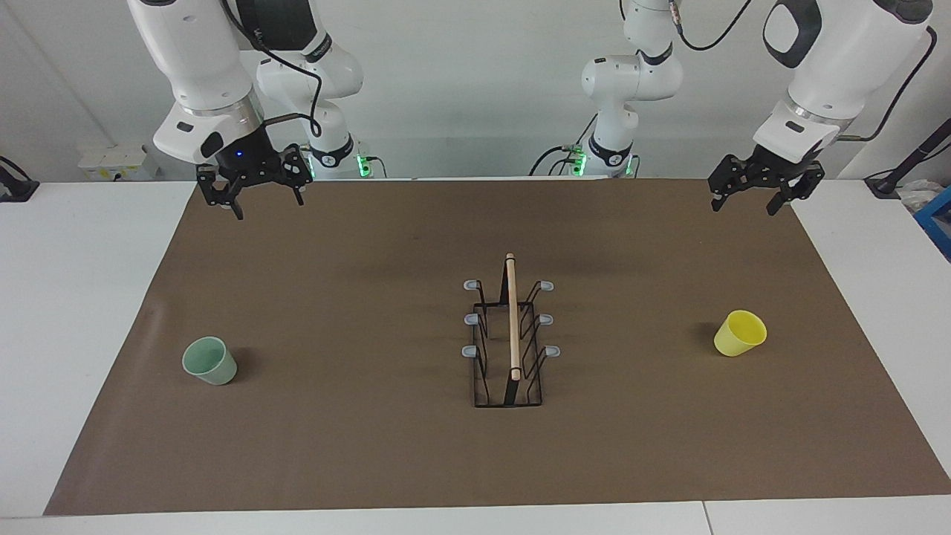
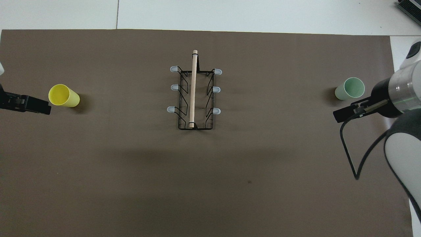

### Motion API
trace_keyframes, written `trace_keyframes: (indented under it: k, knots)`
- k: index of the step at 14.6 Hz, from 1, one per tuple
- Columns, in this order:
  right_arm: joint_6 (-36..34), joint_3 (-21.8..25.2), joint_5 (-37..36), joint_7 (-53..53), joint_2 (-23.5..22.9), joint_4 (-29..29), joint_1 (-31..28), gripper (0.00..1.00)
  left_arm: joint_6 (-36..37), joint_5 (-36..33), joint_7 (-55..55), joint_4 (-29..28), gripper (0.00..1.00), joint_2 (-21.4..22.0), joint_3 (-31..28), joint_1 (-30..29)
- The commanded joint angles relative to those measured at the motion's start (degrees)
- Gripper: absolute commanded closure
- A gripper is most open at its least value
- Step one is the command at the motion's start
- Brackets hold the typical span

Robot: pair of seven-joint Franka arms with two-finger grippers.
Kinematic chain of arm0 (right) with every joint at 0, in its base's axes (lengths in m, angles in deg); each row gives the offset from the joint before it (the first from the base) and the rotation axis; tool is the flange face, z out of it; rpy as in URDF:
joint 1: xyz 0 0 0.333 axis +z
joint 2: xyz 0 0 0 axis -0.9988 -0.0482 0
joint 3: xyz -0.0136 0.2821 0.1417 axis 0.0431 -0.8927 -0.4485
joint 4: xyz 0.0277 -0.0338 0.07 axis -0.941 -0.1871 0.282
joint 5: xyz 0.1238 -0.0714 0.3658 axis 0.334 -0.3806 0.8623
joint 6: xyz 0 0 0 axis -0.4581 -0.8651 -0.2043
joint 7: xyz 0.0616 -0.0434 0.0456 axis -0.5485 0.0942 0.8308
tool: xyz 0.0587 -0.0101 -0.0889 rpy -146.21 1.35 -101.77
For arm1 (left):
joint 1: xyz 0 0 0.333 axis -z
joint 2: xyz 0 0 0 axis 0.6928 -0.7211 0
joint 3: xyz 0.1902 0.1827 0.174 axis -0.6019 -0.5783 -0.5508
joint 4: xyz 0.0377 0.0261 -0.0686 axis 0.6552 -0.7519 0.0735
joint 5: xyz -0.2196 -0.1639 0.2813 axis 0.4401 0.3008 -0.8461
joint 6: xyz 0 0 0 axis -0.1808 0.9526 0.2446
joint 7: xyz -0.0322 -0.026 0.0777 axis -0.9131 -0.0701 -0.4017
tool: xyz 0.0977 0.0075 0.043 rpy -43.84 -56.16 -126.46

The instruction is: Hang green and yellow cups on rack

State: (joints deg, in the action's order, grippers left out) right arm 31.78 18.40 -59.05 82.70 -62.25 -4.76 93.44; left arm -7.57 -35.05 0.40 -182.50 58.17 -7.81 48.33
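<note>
green cup [image 1: 210, 361] upright, empty | yellow cup [image 1: 740, 334] upright, empty | left claw [image 1: 749, 195] apart | right claw [image 1: 261, 199] apart

Matt paper sheet, plastic cups, wire and wood

A matt brown paper-like sheet [image 1: 356, 416] is covering the smooth white table [image 1: 82, 312]; the green cup [image 1: 210, 360] and the yellow cup [image 1: 740, 333] are looking like smooth, faintly shiny plastic, while the rack [image 1: 510, 334] is showing thin black wire, a pale bare wooden bar and grey, rubbery-looking prong tips.
</note>
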Motion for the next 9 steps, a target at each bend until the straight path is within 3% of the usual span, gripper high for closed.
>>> trace_keyframes:
  k: [1,9]
  knots:
    - [-0.37,0.25,0.98,-0.91,0.83,-0.45,-0.23,0.0,-0.27,-0.55,-0.47,-0.86,0.0,1.22,-0.32,0.44]
    - [0.06,0.25,0.98,-0.82,0.91,-0.53,-0.4,0.0,0.0,-0.63,-0.12,-1.83,0.0,1.75,-0.41,0.53]
